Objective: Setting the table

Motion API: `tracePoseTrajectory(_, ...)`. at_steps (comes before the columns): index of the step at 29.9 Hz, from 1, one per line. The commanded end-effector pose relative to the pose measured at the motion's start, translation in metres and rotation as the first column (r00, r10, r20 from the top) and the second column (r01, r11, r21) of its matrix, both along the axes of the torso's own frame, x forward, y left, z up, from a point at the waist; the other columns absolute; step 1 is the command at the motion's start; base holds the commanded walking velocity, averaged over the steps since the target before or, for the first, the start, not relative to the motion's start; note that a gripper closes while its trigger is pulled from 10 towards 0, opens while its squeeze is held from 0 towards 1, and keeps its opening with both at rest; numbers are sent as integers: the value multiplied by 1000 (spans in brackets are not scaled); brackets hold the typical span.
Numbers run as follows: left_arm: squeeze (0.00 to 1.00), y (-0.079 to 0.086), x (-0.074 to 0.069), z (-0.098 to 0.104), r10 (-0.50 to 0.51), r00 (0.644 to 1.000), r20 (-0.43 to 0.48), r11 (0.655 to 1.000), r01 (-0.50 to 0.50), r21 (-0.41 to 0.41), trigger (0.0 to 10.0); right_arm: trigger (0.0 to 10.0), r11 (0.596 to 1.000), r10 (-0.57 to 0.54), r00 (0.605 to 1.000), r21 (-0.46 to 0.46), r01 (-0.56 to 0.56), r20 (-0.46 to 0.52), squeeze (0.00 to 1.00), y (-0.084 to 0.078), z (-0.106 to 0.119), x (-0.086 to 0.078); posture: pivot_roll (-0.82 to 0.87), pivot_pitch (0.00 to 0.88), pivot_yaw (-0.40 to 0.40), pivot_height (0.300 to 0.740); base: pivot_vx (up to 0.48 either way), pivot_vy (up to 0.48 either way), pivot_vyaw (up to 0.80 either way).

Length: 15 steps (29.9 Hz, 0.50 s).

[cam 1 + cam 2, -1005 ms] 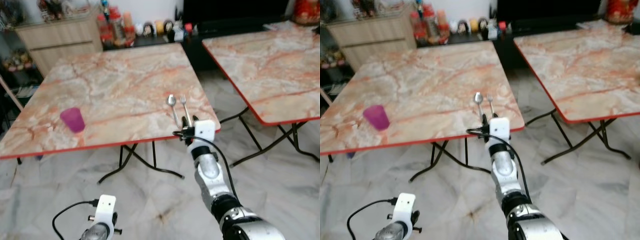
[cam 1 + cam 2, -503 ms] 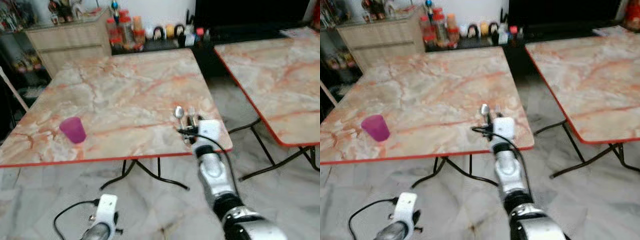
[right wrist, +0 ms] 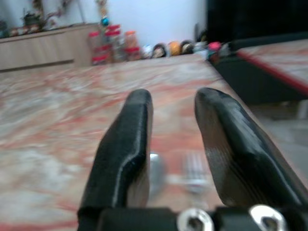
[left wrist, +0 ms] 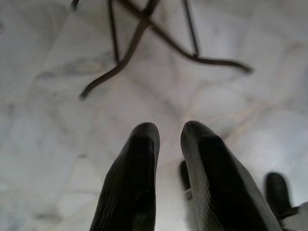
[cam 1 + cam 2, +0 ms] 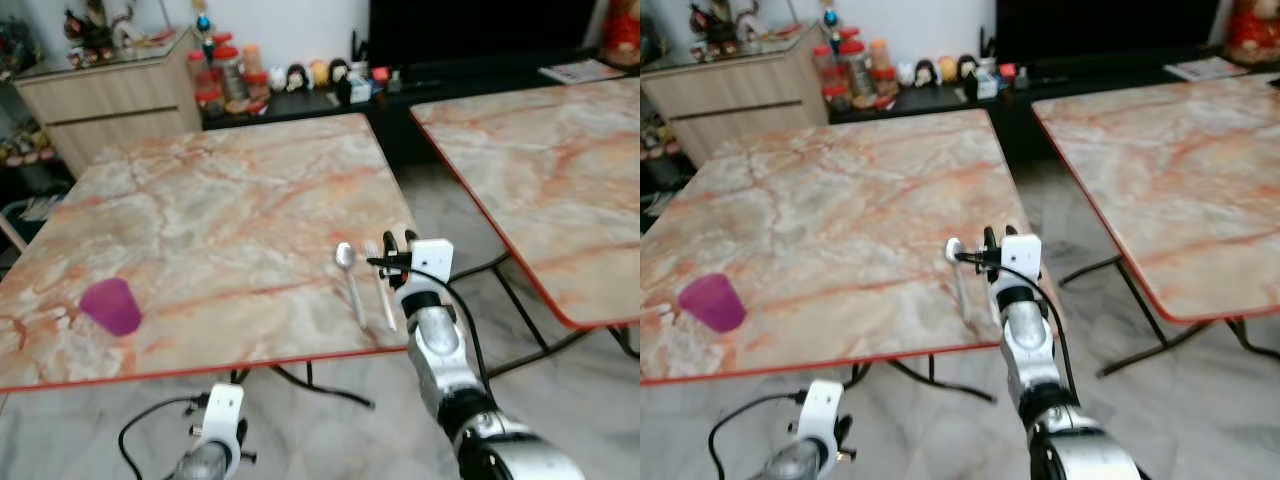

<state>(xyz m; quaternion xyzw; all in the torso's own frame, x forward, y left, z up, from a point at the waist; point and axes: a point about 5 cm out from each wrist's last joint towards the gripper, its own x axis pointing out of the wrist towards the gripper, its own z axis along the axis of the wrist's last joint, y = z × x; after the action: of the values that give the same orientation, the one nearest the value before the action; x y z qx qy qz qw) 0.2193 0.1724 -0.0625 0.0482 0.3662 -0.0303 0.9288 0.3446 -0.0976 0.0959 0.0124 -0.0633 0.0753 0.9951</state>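
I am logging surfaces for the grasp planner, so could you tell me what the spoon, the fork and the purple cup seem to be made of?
The spoon and fork look like polished metal: silvery, thin, catching light. The purple cup looks like plastic, slightly translucent with a matte sheen, though coloured glass cannot be excluded. The right hand hovers open above the cutlery.

You see a metal spoon (image 5: 348, 272) lying flat on the marble-patterned table (image 5: 220, 210), near its front right corner, bowl end away from the front edge, handle running toward that edge. Just beside it, on the side nearer the table's right edge, lies a metal fork (image 5: 382, 290), flat, roughly parallel to the spoon, tines pointing the same way as the spoon's bowl. A purple cup (image 5: 111, 305) stands upright near the table's front left corner, well apart from the cutlery.
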Motion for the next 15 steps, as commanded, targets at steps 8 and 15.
tracePoseTrajectory(8,0,-3,3,2,-9,1000,4,1000,9,0,10000,10000,999,-36,999,-18,36,-5,0,-10,0,2,-42,0,90,740,0,0,0)
tracePoseTrajectory(15,0,-3,3,1,-7,1000,-1,1000,7,1,10000,10000,999,-46,999,-20,46,-6,0,-12,0,2,-43,0,90,740,0,0,0)
